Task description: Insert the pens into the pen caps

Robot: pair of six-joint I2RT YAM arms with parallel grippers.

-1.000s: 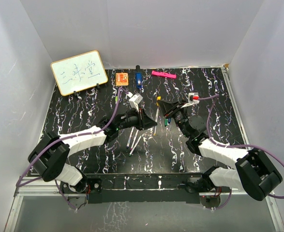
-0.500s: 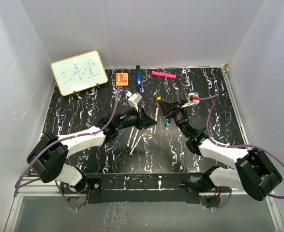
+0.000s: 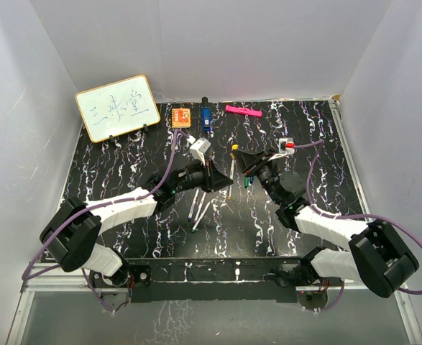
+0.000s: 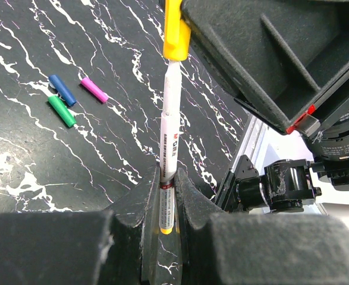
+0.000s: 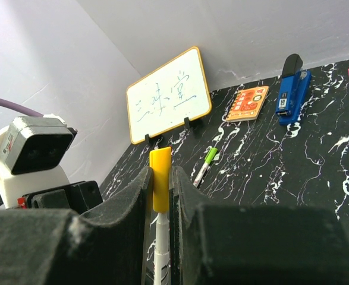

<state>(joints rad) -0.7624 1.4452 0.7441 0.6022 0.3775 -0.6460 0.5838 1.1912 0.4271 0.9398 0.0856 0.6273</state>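
My left gripper [image 4: 167,176] is shut on a white pen [image 4: 169,127], gripping its lower barrel near the yellow end. The pen's tip end sits in the mouth of a yellow cap [image 4: 175,31]. My right gripper [image 5: 160,173] is shut on that yellow cap [image 5: 160,187], with the pen [image 5: 161,249] hanging below it. In the top view both grippers [image 3: 223,181] [image 3: 244,159] meet at mid-table around this pen [image 3: 232,169]. Loose blue [image 4: 62,90], green [image 4: 62,111] and magenta [image 4: 94,89] caps lie on the table. Three more pens [image 3: 198,209] lie near the left arm.
A green-capped pen [image 5: 204,164] lies on the black marbled table [image 3: 124,165]. At the back stand a whiteboard [image 3: 117,106], an orange block [image 3: 181,116], a dark blue block [image 3: 205,118] and a pink bar [image 3: 242,111]. White walls enclose the table.
My left wrist has shifted slightly up and to the left. The pen and yellow cap stay held between the two grippers.
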